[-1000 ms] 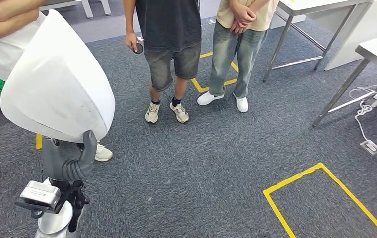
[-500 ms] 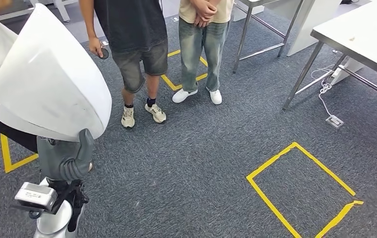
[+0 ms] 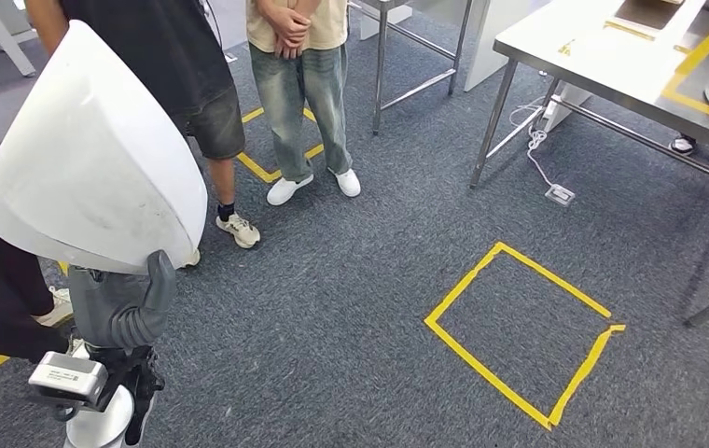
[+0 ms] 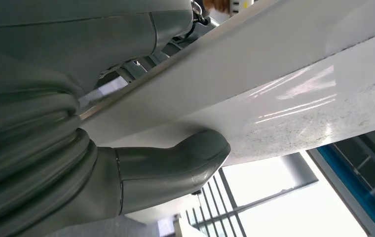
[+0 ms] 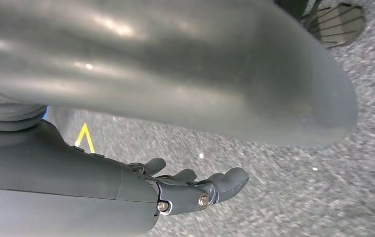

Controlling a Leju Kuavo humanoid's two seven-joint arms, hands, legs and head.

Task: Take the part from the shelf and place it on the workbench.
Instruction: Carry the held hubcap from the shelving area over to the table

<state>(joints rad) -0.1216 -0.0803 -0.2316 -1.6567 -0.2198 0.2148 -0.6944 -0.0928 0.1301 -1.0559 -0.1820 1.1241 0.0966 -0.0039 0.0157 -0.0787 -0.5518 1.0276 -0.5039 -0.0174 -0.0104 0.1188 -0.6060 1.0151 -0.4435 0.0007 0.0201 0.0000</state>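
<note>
left hand gripping large white curved shell part at lower edge; right hand hanging empty, fingers loosely apart. advice: keeping part level, steering wide of bystanders toward steel workbench.

The big white part, held up by the left hand, blocks the near left. Two people stand on the grey carpet at far left-centre. The steel workbench fills the far right, its legs reaching the floor. Between them, carpet around the yellow tape square lies open for passage.
</note>
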